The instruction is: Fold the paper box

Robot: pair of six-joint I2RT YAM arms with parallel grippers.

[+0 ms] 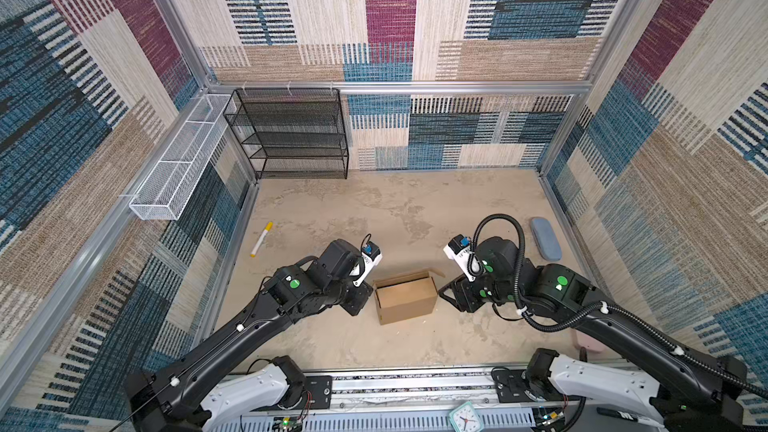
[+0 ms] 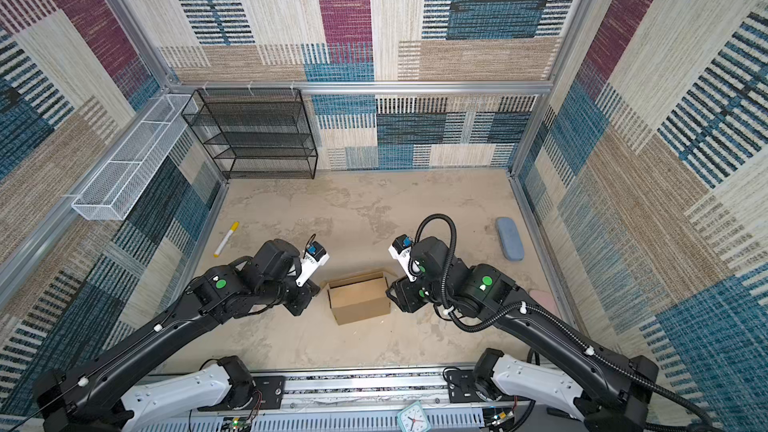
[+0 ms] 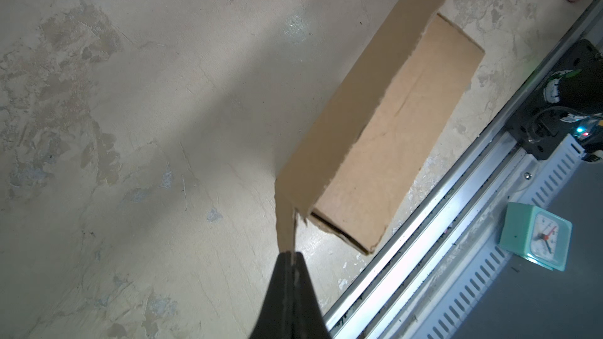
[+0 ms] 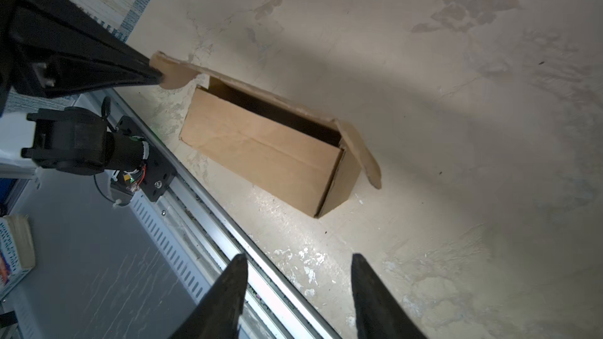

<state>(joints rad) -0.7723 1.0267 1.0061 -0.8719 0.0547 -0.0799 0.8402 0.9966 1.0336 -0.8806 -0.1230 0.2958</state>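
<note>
The paper box [image 1: 405, 299], a brown cardboard carton with its top open, is seen standing on the mottled beige tabletop [image 1: 374, 209] between the two arms, not far from the front rail [image 1: 415, 384]. A tab [image 3: 286, 223] at the end of its raised far flap [image 3: 375, 92] is pinched by the left gripper [image 3: 288, 254], whose fingers are pressed together on the cardboard. The right gripper [image 4: 298, 257] is held spread and empty near the box's other end, apart from it.
</note>
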